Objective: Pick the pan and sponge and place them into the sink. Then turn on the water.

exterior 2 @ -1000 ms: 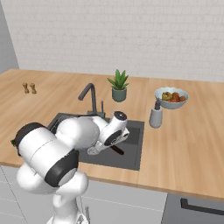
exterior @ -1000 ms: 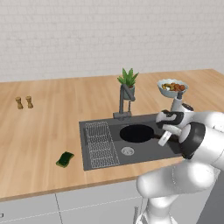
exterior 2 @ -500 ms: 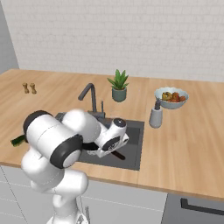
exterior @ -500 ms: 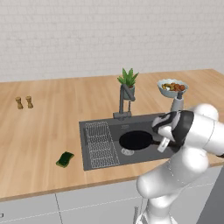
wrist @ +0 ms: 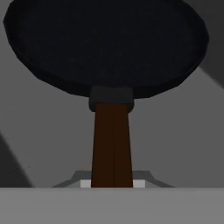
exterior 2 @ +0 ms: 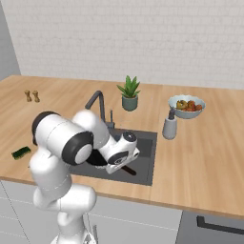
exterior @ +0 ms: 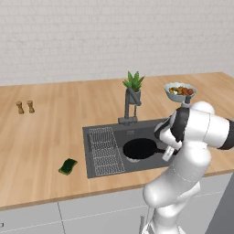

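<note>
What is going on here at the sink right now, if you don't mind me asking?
The robot arm holds the black pan by its handle, fingers shut on it, with the pan down in the sink. The green sponge lies on the wooden counter left of the sink, not yet moved. No water runs from the faucet.

plant (exterior: 133, 85) behind faucet (exterior: 128, 106) | food bowl (exterior: 180, 91) right | shakers (exterior: 25, 107) far left | dispenser (exterior 2: 169, 126) upright
</note>
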Motion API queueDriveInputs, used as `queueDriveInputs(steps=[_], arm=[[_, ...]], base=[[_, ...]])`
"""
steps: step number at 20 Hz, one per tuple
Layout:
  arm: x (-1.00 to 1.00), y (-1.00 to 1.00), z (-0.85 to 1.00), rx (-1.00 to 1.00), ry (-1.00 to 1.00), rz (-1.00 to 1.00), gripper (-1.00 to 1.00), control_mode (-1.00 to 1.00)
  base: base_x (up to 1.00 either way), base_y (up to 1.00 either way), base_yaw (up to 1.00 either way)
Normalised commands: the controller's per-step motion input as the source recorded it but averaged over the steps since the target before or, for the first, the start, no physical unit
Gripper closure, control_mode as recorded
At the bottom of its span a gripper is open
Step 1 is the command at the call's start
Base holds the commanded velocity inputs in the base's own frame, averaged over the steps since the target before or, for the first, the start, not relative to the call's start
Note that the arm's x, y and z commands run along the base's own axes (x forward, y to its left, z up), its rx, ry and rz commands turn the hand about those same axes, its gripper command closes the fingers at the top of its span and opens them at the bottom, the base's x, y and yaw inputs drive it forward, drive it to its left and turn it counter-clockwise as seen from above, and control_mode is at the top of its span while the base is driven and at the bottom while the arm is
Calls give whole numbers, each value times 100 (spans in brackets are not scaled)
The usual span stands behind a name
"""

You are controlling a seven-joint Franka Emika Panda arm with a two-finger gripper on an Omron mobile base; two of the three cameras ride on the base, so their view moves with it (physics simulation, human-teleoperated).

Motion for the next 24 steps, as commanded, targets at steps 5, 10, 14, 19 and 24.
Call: queueDriveInputs(steps=[5, 10, 14, 19, 24], arm=[[33, 0, -13, 0, -1, 2, 100, -100], [31, 0, -36, 0, 0, 2, 100, -100], [25, 0, -45, 0, 0, 3, 100, -100], [30, 0, -55, 0, 0, 3, 100, -100], [15, 0, -49, 0, 0, 3, 100, -100]], base=[[0, 0, 0], [0, 0, 0], [0, 0, 0], [0, 0, 0], [0, 0, 0]])
